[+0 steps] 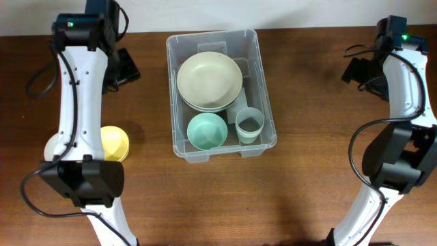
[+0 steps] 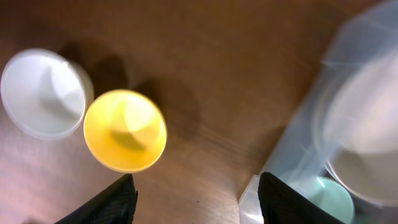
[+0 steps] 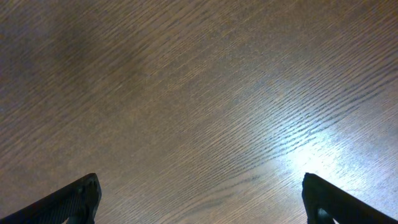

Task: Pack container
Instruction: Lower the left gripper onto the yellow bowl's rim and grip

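The left pincer [image 2: 199, 202] hangs part open and empty near the container's [image 1: 212, 34] left wall, a yellow bowl [image 2: 125, 130] and a white bowl [image 2: 43, 93] lying farther out from that wall. The right pincer [image 3: 205, 202] gapes wide and empty over the tabletop [image 3: 199, 93], well off the container's right wall. The container, mid-tabletop with dishes [image 1: 209, 80] inside, looks thin, smooth and slightly flexible, light in itself, so its rolled rim seems the surest hold.

no text, number or sign is legible on the container [image 1: 170, 96] or elsewhere.
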You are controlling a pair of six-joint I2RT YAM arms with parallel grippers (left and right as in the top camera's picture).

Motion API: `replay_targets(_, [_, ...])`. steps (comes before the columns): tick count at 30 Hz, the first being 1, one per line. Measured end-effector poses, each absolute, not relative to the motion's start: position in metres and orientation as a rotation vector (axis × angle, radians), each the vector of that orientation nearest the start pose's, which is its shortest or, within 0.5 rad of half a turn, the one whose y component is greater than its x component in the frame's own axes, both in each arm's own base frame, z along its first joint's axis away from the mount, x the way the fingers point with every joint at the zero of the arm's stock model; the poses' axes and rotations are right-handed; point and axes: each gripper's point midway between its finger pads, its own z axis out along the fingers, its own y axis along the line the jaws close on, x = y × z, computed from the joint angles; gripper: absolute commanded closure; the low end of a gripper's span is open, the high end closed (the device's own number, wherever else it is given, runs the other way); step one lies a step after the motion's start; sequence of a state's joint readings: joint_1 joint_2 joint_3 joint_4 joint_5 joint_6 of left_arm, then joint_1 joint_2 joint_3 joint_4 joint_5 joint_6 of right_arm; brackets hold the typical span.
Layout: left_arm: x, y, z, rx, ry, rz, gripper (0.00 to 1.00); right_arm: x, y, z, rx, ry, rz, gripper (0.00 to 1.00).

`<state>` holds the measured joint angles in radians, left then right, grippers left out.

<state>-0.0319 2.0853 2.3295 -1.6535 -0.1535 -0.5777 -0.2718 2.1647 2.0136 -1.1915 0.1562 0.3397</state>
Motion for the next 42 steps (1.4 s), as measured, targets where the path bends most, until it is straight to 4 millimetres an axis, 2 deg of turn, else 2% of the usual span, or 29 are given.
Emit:
replay_targets(7, [0.393,0.031,0.187,-1.226,2.734,0.333,0.36,0.449,-0.153,0.117,0.898,2.759,-0.216,0.01])
replay_targets(10, [0.392,0.037,0.167,-1.368,2.660,0.388,0.36,0.449,-0.153,0.117,0.899,2.759,-0.216,0.01])
replay_targets(17, [0.387,0.047,0.112,-1.525,2.589,0.448,0.36,0.450,-0.153,0.117,0.898,2.758,-0.215,0.01])
replay_targets(24, [0.373,0.063,0.081,-1.629,2.558,0.494,0.36,0.450,-0.153,0.117,0.897,2.759,-0.216,0.01])
replay_targets(28, [0.365,0.065,0.064,-1.651,2.565,0.514,0.38,0.450,-0.153,0.117,0.899,2.758,-0.216,0.01])
replay_targets(33, [0.354,0.066,0.043,-1.663,2.576,0.535,0.45,0.450,-0.153,0.117,0.899,2.758,-0.216,0.01])
replay_targets(38, [0.355,0.067,0.031,-1.674,2.553,0.519,0.53,0.449,-0.153,0.117,0.899,2.759,-0.216,0.01])
replay_targets(39, [0.355,0.067,0.030,-1.674,2.552,0.518,0.58,0.449,-0.153,0.117,0.899,2.759,-0.216,0.01])
replay_targets(42, [0.358,0.068,0.029,-1.682,2.533,0.502,0.87,0.449,-0.153,0.117,0.899,2.758,-0.216,0.01])
